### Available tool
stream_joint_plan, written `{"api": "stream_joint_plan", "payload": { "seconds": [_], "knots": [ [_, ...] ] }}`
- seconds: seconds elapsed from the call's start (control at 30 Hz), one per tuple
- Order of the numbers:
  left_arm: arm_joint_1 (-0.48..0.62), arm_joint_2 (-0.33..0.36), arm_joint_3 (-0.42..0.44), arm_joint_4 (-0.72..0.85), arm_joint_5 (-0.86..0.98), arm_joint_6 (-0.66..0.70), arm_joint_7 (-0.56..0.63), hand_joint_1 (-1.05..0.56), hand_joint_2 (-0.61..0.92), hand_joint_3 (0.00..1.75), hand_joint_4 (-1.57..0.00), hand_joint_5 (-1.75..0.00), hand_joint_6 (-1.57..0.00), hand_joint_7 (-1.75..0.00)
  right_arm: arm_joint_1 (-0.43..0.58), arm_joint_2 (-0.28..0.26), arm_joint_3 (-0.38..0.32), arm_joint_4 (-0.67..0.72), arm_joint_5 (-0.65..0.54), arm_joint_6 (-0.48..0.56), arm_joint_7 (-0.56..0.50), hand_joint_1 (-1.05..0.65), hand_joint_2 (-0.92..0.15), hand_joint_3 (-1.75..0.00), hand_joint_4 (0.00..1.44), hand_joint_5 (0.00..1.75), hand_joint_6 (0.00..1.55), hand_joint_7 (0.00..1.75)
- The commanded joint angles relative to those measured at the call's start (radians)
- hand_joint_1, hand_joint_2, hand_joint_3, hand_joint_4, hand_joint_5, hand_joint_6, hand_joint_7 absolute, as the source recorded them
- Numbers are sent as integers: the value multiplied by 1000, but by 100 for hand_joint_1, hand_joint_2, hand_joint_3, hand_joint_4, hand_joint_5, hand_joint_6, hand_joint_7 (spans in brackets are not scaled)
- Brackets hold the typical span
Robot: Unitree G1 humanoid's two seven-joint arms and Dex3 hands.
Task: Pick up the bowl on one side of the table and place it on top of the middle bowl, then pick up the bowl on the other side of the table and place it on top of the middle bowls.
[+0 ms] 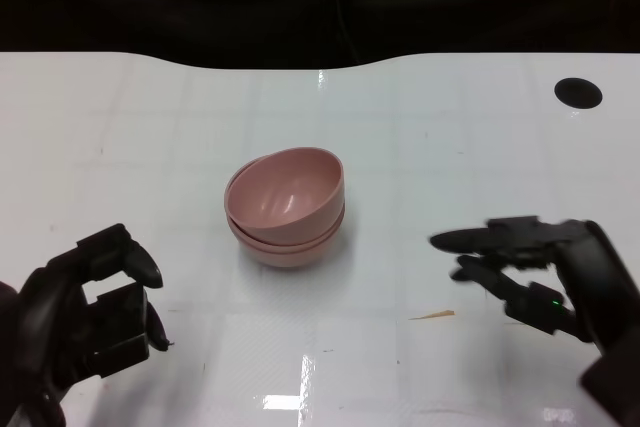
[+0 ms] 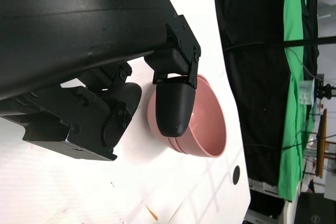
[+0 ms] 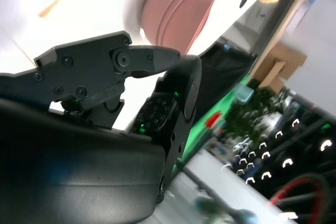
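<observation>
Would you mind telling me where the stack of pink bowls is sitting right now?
In the head view, the stack of pink bowls sits near the middle of the white table, ahead of and between the left hand and right hand, touching neither.

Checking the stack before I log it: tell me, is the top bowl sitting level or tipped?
Tipped. In the head view the top bowl leans in the stack of pink bowls, its opening facing toward the far left of the table.

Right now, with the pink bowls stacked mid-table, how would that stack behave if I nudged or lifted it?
The pink bowl stack looks rigid and probably light, like thin plastic. Its top bowl sits tilted rather than nested flat, so a push may rock or slide it off. The white table is glossy, so the stack would likely skate rather than tip. Both the left hand and right hand are clear.
</observation>
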Motion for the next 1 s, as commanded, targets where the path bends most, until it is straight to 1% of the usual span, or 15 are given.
{"api": "stream_joint_plan", "payload": {
  "seconds": [0.03, 0.07, 0.1, 0.13, 0.17, 0.23, 0.37, 0.43, 0.5, 0.57, 0.67, 0.8, 0.93, 1.0],
  "knots": [
    [1, 7, 32, -3, -35, -6, -6, 20, 74, 120, -79, -175, -64, -175, 78, 35, -74, -36, 231, 97, 121, -24, -90, -50, 98, 135, 116, 52],
    [1, 8, 37, -1, -43, -9, -9, 20, 75, 120, -79, -175, -64, -175, 95, 44, -93, -34, 302, 122, 167, -24, -85, -61, 92, 151, 99, 89],
    [2, 9, 40, 2, -48, -16, -11, 20, 75, 120, -80, -175, -64, -175, 110, 55, -116, -17, 370, 135, 217, -24, -79, -73, 87, 163, 86, 116],
    [3, 10, 42, 6, -49, -22, -12, 20, 75, 120, -81, -175, -65, -175, 118, 64, -133, -3, 408, 141, 252, -24, -77, -77, 86, 167, 81, 125],
    [4, 10, 42, 8, -50, -29, -13, 21, 75, 121, -81, -175, -65, -175, 124, 75, -149, 7, 431, 144, 273, -24, -75, -79, 85, 169, 79, 129],
    [8, 12, 42, 10, -49, -41, -17, 21, 75, 121, -82, -175, -65, -175, 138, 94, -174, 10, 435, 144, 280, -25, -72, -80, 85, 171, 78, 132],
    [18, 11, 44, 5, -58, -53, -25, 21, 75, 122, -85, -175, -67, -175, 155, 128, -217, -3, 407, 120, 265, -27, -70, -82, 82, 174, 77, 135],
    [25, 11, 44, -1, -61, -58, -29, 22, 75, 122, -85, -175, -68, -175, 159, 139, -236, -10, 400, 111, 264, -26, -65, -89, 83, 169, 78, 133],
    [29, 10, 46, -7, -73, -51, -33, 22, 75, 123, -86, -175, -68, -175, 163, 154, -256, -15, 396, 102, 258, -26, -63, -92, 82, 168, 78, 133],
    [33, 5, 52, -19, -100, -31, -33, 21, 76, 124, -86, -175, -69, -175, 168, 173, -281, -25, 409, 99, 246, -21, -61, -93, 80, 166, 79, 131],
    [38, 5, 53, -23, -115, -29, -29, 21, 74, 127, -86, -175, -69, -175, 161, 193, -310, -12, 425, 88, 257, -16, -61, -94, 81, 166, 80, 128],
    [37, 4, 61, -8, -129, -48, -38, 20, 70, 132, -87, -175, -70, -175, 171, 208, -319, -7, 426, 103, 272, -15, -60, -94, 81, 167, 81, 132],
    [35, 3, 62, -6, -128, -48, -22, 19, 65, 138, -88, -175, -70, -175, 178, 214, -308, 4, 411, 86, 307, -15, -58, -97, 79, 173, 80, 132],
    [34, 1, 60, -5, -120, -53, -15, 20, 65, 139, -88, -175, -71, -175, 179, 215, -304, 3, 404, 94, 315, -18, -60, -89, 78, 174, 80, 131]
  ]
}}
